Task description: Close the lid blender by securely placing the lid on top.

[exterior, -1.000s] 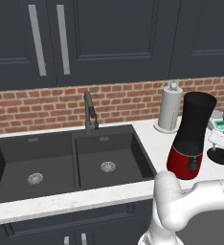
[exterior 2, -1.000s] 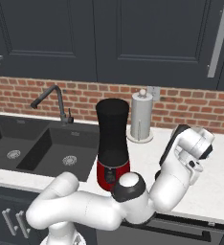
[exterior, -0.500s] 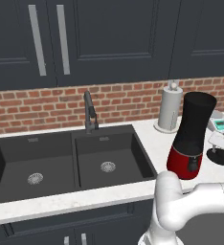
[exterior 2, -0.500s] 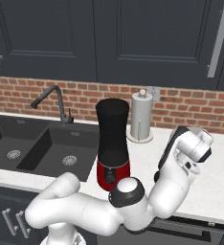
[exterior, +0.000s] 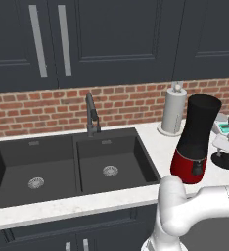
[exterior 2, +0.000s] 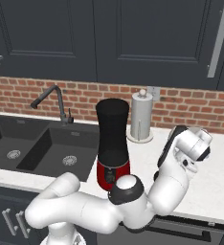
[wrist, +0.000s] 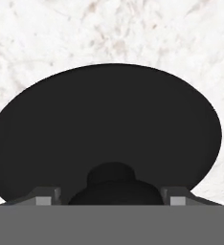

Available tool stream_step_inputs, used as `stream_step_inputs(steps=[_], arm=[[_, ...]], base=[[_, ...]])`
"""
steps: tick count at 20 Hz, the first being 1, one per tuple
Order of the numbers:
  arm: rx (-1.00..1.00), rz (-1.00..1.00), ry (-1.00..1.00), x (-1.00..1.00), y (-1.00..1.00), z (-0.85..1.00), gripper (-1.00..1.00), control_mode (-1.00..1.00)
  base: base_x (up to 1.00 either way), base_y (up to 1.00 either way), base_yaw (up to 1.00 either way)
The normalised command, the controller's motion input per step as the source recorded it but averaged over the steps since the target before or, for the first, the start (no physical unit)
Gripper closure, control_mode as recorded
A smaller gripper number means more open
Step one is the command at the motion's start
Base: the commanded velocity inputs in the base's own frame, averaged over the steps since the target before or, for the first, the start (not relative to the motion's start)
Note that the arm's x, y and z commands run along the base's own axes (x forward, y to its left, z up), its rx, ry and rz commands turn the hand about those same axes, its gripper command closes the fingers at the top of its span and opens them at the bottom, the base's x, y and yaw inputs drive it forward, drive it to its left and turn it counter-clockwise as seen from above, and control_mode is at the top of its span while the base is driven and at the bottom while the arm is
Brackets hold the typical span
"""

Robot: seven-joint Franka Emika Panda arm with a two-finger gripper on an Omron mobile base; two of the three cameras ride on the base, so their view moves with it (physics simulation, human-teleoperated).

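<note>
End effector [wrist: 112, 194] low over the lid [wrist: 104, 129], fingers open either side of its knob.

My two fingertips [wrist: 46, 195] sit spread apart, holding nothing yet; the lid's small centre knob lies between them. The lid rests flat on the white marbled tabletop [wrist: 133, 28], to the right of the blender [exterior: 196, 139], whose black jar stands uncovered. I judge I should descend squarely, centre on the knob and squeeze firmly, so the disc lifts level for seating on the jar.
</note>
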Motion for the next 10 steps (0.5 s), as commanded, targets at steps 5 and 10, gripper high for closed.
stream_step_inputs(steps=[5,10], arm=[[-0.05,-0.06,0.01,0.0,0.0,-0.04,1.0,-1.0],[-0.09,-0.01,-0.08,-0.25,0.0,0.18,1.0,-1.0]], base=[[0.0,0.0,0.0],[0.0,0.0,0.0]])
